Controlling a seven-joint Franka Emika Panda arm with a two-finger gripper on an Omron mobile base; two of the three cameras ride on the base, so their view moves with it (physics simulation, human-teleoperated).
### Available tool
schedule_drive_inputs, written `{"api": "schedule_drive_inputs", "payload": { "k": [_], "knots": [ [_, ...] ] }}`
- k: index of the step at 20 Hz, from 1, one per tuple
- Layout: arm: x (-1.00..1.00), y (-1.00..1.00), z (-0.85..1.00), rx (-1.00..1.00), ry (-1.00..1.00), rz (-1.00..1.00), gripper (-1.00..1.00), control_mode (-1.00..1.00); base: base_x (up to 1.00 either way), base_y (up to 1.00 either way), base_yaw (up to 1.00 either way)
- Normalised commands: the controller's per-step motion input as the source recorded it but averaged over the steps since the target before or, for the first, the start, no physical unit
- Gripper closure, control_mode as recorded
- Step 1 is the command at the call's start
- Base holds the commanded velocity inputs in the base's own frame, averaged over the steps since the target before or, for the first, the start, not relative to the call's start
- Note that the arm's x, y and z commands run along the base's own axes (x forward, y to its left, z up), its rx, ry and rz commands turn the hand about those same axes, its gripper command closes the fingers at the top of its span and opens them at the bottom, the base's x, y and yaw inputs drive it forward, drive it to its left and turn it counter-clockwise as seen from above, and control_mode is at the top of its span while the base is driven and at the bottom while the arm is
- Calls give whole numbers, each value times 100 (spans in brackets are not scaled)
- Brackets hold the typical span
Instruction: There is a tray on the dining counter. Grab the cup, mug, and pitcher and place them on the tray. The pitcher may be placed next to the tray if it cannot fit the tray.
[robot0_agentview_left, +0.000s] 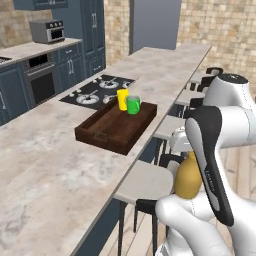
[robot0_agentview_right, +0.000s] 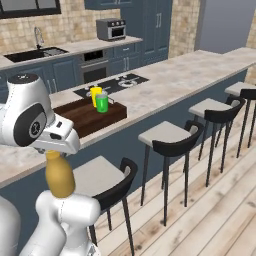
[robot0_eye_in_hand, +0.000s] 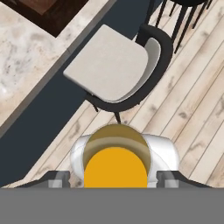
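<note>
The pitcher (robot0_agentview_left: 188, 176) is an amber-yellow, bottle-shaped vessel with a rounded body and a narrower neck; it hangs low beside the robot's white body, out over the floor on the stool side of the tabletop (robot0_agentview_left: 60, 150), and in the hand view its round mouth (robot0_eye_in_hand: 116, 159) sits right between the two dark fingers (robot0_eye_in_hand: 58, 179), which stand wide and hold the pitcher between them. The yellow cup (robot0_agentview_left: 122, 99) and the green mug (robot0_agentview_left: 133, 105) stand upright, touching or nearly so, at the far end of the tray (robot0_agentview_left: 97, 132), the mug just to the right of the cup in the left base view. The tray is dark brown wood, rectangular with low raised sides, and lies on the beige marbled stone close to the tabletop's edge, just in front of the black stovetop panel (robot0_agentview_left: 97, 89). Between the pitcher and the tray rises the tabletop's overhanging edge on its dark blue base; ahead of the hand is a bar stool (robot0_eye_in_hand: 114, 68) with a pale square seat and a curved black back. More such stools (robot0_agentview_right: 172, 140) line the counter over pale wood plank flooring (robot0_agentview_right: 210, 215).
</note>
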Motion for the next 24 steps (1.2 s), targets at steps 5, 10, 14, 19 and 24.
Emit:
{"api": "schedule_drive_inputs", "payload": {
  "k": [5, 10, 14, 19, 24],
  "knots": [
    [0, 0, 0, 0, 0, 0, 100, 100, 19, -1, 0],
    [0, 0, 32, 0, 0, 0, 100, -100, 0, 0, 0],
    [-7, 0, 81, 0, -1, 0, 100, -100, 0, 0, 0],
    [-3, 2, 88, 0, 0, 0, 100, -100, 0, 0, 0],
    [16, 20, 54, 0, 0, 1, 100, -100, 0, 0, 0]
  ]
}}
